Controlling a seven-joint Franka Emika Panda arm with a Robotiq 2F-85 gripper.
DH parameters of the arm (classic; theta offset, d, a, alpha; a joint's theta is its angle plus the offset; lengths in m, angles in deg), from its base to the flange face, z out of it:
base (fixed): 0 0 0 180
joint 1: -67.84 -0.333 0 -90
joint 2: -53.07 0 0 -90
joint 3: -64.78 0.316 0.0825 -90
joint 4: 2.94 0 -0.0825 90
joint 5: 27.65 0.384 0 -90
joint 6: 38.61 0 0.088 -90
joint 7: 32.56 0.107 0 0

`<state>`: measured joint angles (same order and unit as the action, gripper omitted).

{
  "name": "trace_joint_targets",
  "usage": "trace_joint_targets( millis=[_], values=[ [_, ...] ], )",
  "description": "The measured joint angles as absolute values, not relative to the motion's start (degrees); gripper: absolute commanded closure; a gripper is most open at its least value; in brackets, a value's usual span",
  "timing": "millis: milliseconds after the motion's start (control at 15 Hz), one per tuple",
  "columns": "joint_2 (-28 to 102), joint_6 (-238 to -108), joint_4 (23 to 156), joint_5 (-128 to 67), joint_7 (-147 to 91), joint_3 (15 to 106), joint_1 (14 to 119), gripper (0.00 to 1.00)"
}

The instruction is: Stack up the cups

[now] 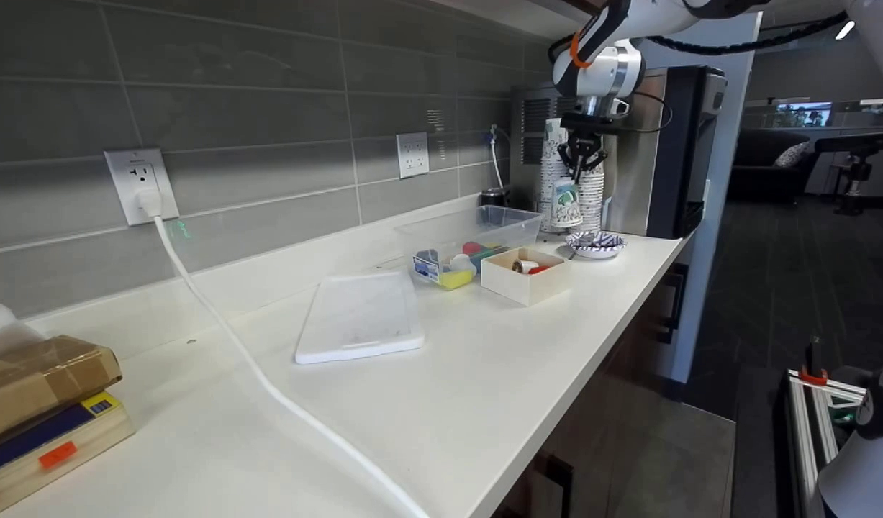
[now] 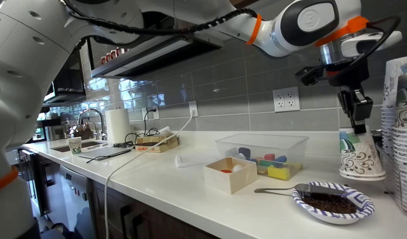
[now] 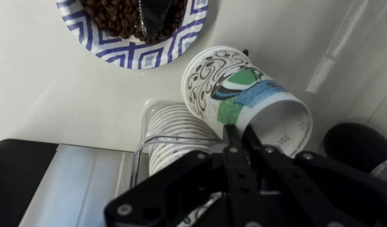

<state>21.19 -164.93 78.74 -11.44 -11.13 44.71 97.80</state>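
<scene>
A white cup with green and brown print hangs upside down, slightly tilted, in both exterior views [image 1: 566, 205] [image 2: 358, 154]. It also shows in the wrist view [image 3: 237, 85]. Two rims show at its mouth, so it may be more than one nested cup. My gripper [image 1: 576, 171] [image 2: 358, 128] [image 3: 238, 130] is shut on its base edge, with one finger outside the wall and one in the recessed base. Tall nested columns of cups [image 1: 592, 194] [image 2: 404, 146] [image 3: 177, 132] stand beside the held cup in a clear holder. The gripper hides part of them in the wrist view.
A patterned bowl [image 1: 597, 252] [image 2: 367, 207] [image 3: 133, 56] of coffee beans with a knife sits near the held cup. A wooden box [image 2: 220, 177] and a clear bin [image 2: 261, 141] of colourful items stand nearby. A steel machine [image 1: 632, 158] stands behind the columns.
</scene>
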Motion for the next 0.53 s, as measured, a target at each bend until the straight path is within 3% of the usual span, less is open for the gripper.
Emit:
trace_joint_targets(
  millis=[533],
  values=[
    [34.99, -163.08, 87.54, -15.93, -14.73, 44.16, 96.04, 0.98]
  ],
)
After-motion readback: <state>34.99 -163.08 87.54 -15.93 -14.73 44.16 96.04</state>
